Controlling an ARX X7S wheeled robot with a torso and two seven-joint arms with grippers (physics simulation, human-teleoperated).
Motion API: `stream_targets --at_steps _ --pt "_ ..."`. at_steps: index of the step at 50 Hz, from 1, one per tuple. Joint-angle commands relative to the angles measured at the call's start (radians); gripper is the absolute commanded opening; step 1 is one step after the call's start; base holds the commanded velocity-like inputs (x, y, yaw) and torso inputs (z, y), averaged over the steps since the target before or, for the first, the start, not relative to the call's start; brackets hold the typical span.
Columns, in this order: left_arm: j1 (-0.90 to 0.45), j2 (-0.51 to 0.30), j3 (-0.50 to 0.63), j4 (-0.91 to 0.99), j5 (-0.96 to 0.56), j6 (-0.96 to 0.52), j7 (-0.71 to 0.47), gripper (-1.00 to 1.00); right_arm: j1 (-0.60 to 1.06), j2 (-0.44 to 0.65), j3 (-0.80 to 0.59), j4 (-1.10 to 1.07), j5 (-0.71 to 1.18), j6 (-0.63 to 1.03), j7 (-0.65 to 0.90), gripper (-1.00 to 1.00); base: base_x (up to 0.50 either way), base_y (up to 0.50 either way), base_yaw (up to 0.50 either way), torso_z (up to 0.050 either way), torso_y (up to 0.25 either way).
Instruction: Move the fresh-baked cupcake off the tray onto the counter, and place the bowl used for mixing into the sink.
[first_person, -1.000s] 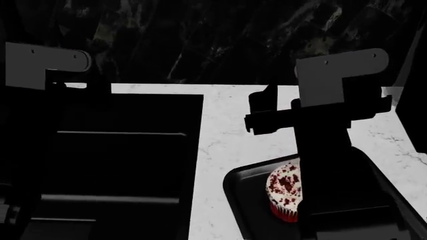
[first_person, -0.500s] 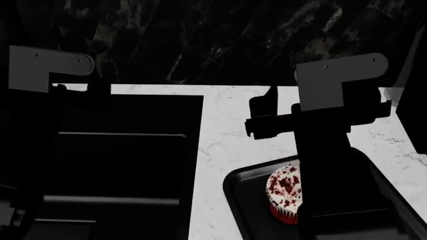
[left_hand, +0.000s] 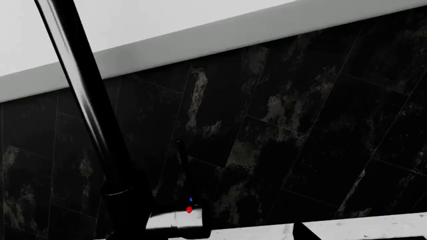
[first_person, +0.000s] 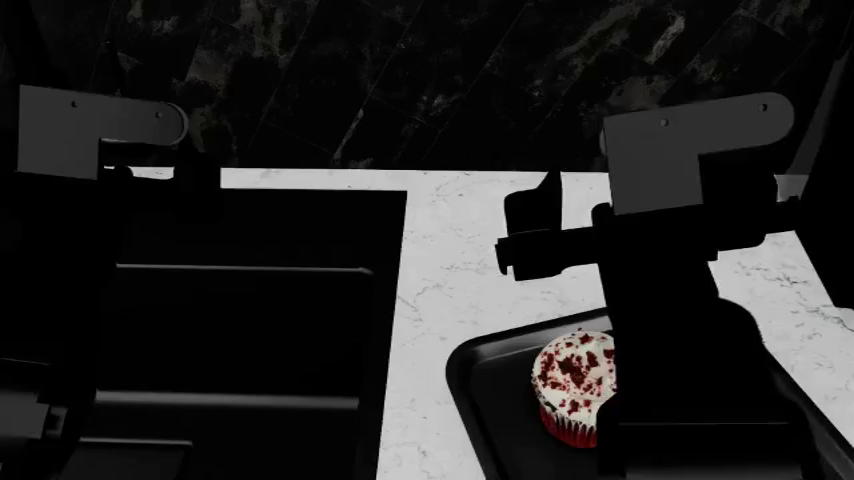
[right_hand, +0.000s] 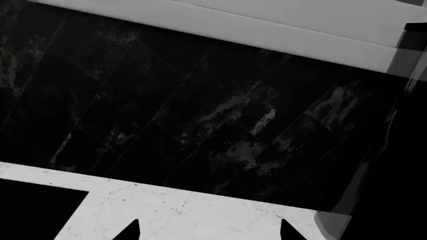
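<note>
The small cupcake with a red ribbed wrapper and white frosting flecked with dark red crumbs (first_person: 574, 388) stands on the flat black rectangular tray with rounded corners (first_person: 483, 395), near the tray's left end in the head view; its right side is hidden behind the dark right arm (first_person: 681, 330). The tray lies on the white marble-look surface with thin grey veins (first_person: 461, 260), just right of the large matte black rectangular sink (first_person: 240, 310), with a strip of bare stone between them. The right hand (right_hand: 208, 231) shows in its wrist view only as two dark fingertips (right_hand: 128, 231) set well apart (nothing between them) above the pale stone, facing a wall of dark mottled tiles (right_hand: 200, 115). The left arm (first_person: 80, 150) hangs over the sink's left side. Its wrist view shows a slim black faucet (left_hand: 87, 110) rising against the same tiles; whether the left hand is apart or together cannot be told. The white bowl is in none of the views.
</note>
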Motion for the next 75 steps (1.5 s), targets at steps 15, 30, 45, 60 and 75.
stream_targets --at_steps 15,30,45,60,75 --pt "-0.081 0.017 0.005 -0.123 -0.046 0.076 -0.002 1.00 0.193 -0.151 0.011 -0.201 -0.916 0.618 -1.029 1.00 0.00 0.00 0.00 0.000 0.000" --pt "-0.116 0.019 0.009 -0.211 -0.080 0.138 -0.029 1.00 0.199 -0.151 -0.018 -0.077 -1.515 0.618 -1.469 1.00 0.00 0.00 0.00 0.000 0.000" --pt "-0.122 0.008 0.025 -0.235 -0.104 0.157 -0.044 1.00 0.052 -0.151 -0.041 -0.161 -1.534 0.618 -1.469 1.00 0.00 0.00 0.00 0.000 0.000" --pt "-0.114 0.005 0.043 -0.238 -0.127 0.162 -0.052 1.00 -0.052 -0.151 -0.065 -0.195 -1.538 0.618 -1.469 1.00 0.00 0.00 0.00 0.000 0.000" --pt "-0.104 -0.003 0.062 -0.216 -0.143 0.153 -0.061 1.00 -0.095 -0.151 -0.113 -0.246 -1.503 0.618 -1.469 1.00 0.00 0.00 0.00 0.000 0.000"
